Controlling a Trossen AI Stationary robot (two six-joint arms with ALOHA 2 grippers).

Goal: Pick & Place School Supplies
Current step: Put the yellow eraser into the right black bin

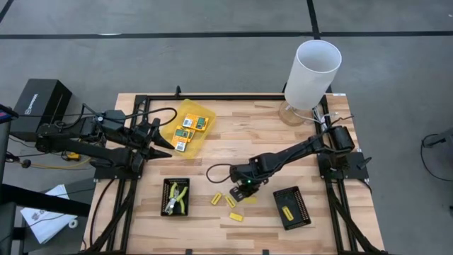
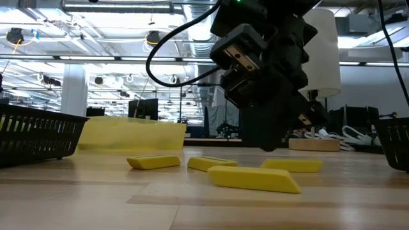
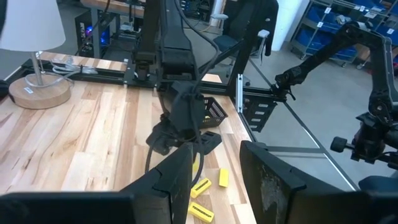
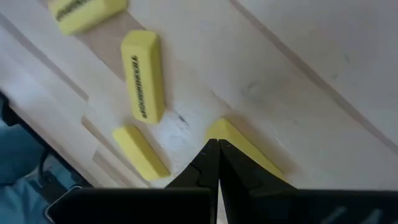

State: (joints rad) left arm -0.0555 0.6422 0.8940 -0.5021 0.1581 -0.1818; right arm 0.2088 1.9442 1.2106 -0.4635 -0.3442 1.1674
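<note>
Left gripper is parked at the desk's left edge beside the yellow container, fingers spread, nothing held. Plier-like tool is seen in the left black tray. Right gripper is lowered among the yellow stubby pieces at desk centre, clearly the nearer arm. Its fingers are pressed together, tips touching one piece lying just beyond them, long axis skewed across the tips; not pinched.

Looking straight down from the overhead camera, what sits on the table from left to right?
Left gripper, yellow container, tray with pliers, right gripper, tray with one yellow piece, white lamp.
</note>
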